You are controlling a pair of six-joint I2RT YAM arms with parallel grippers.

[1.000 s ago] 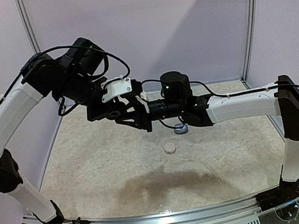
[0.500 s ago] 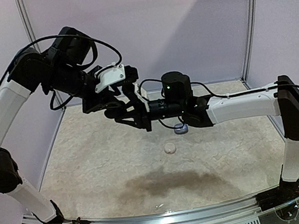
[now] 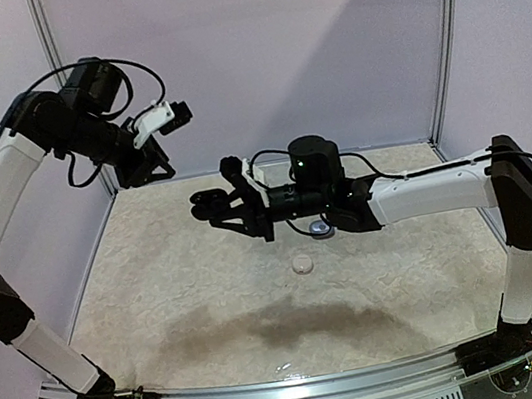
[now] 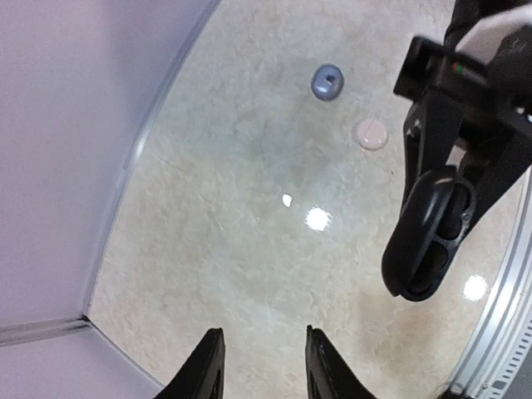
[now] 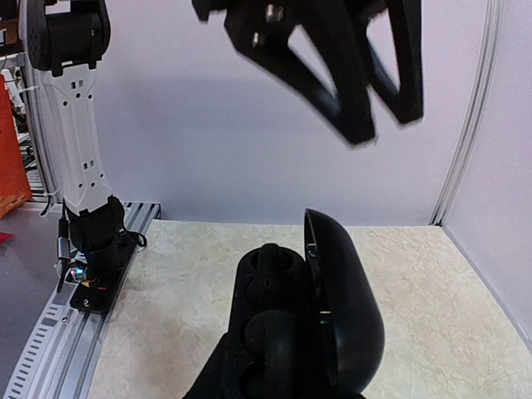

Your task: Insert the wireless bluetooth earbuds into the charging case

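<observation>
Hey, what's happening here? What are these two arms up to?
The right gripper is holding a black charging case up in the air over the table, with its lid flipped open. The left gripper hangs near the back left corner, open and empty. On the table below lie a grey-blue round piece and a pale round piece. I can't tell whether earbuds sit inside the case.
</observation>
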